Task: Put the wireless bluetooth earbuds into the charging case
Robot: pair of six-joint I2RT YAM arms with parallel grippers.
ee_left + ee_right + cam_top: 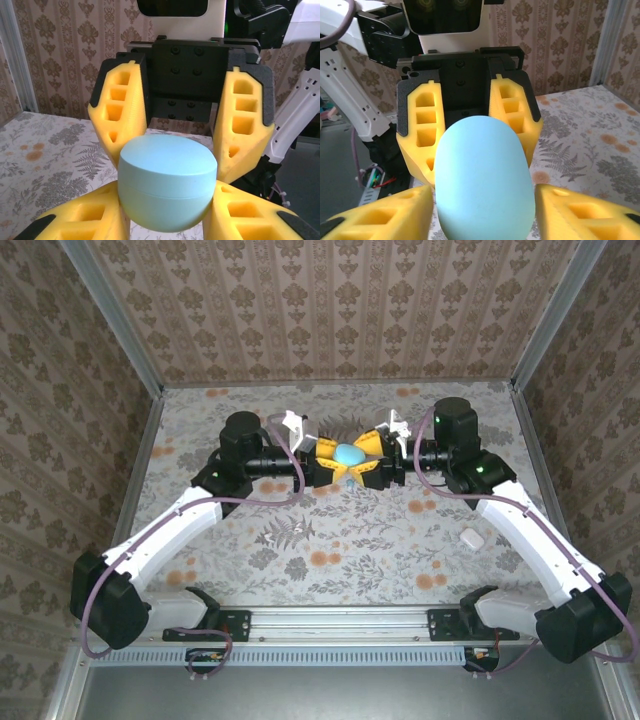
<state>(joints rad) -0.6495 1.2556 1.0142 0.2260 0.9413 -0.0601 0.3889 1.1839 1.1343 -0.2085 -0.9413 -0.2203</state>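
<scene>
Table (300, 560), patterned with flowers, carries both arms. I see the left arm (170, 525) and the right arm (520, 525) reaching inward from the near edge until their wrists face each other above the middle of the table.

Left gripper (166, 185): the jaws stand narrow and grip the charging case (349, 453). In my left wrist view, its yellow fingers (75, 220) hug the lower flanks of the case on both sides. The case sits off the table, between the fingertips.

Right gripper (484, 189): it meets the same case from the opposite side. Its yellow fingers (385, 215) flank the case at a moderate spread. I cannot tell whether the pads press the shell or stand just off it.

The charging case is light blue and egg-shaped. It is closed along a seam around its middle, so its inside is hidden from me. It lies directly between the two grippers, with four fingers around it.

A small white case (472, 538) lies on the table just beside the right forearm, well apart from both grippers.
</scene>
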